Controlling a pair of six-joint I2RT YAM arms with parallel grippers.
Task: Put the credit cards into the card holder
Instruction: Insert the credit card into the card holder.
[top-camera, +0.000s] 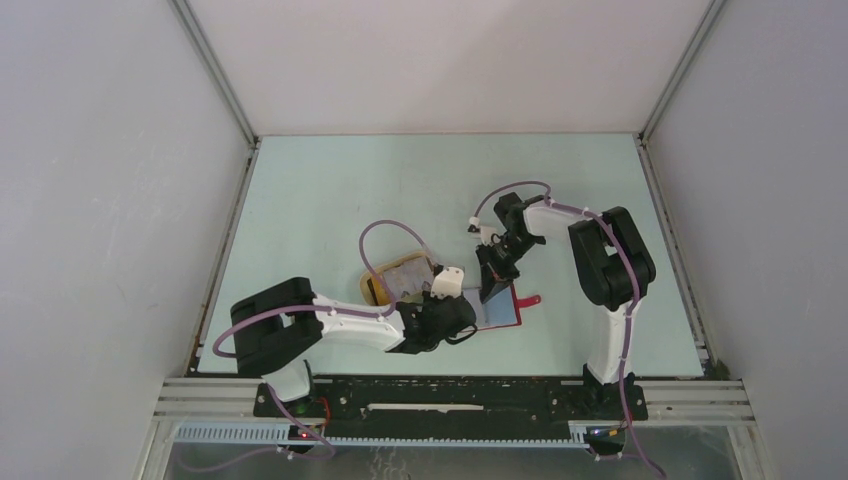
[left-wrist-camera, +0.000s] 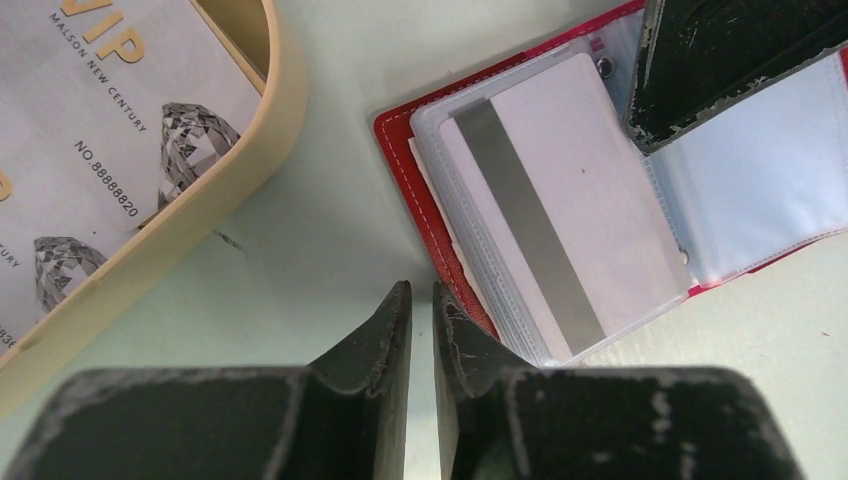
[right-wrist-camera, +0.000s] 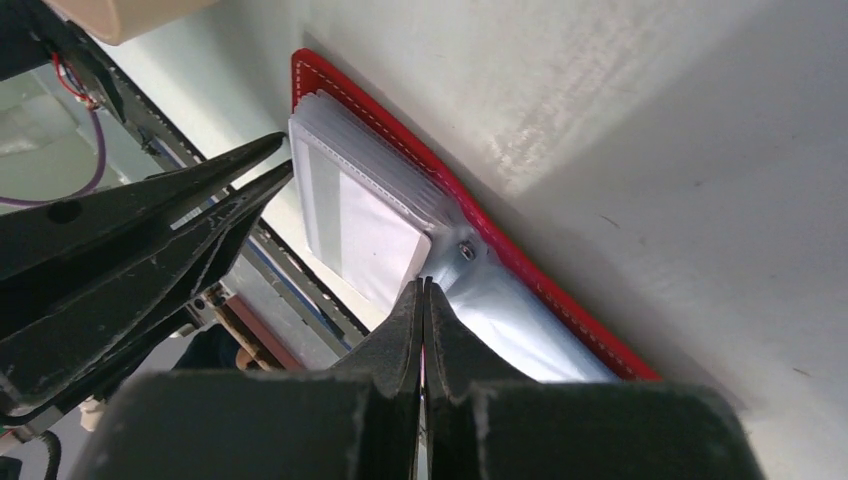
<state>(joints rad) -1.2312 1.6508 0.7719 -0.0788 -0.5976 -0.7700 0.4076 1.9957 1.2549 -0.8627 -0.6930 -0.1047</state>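
Upper left, the tray (left-wrist-camera: 255, 150) holds a VIP card (left-wrist-camera: 90, 150) reading "VIP", "MALSON NEW CENTURY", "NO.88888820". Centre right, the open holder (left-wrist-camera: 400, 150) sleeves a striped card (left-wrist-camera: 560, 190). The left gripper (left-wrist-camera: 421, 300) is nearly pressed together and empty. The right gripper (right-wrist-camera: 422, 300) is pressed together at the holder's clear pages.

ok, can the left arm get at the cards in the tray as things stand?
Probably yes. The open-topped tray lies just beside the left gripper, its cards uncovered; the right gripper is off on the card holder. The left jaws look nearly shut, so they'd need opening.
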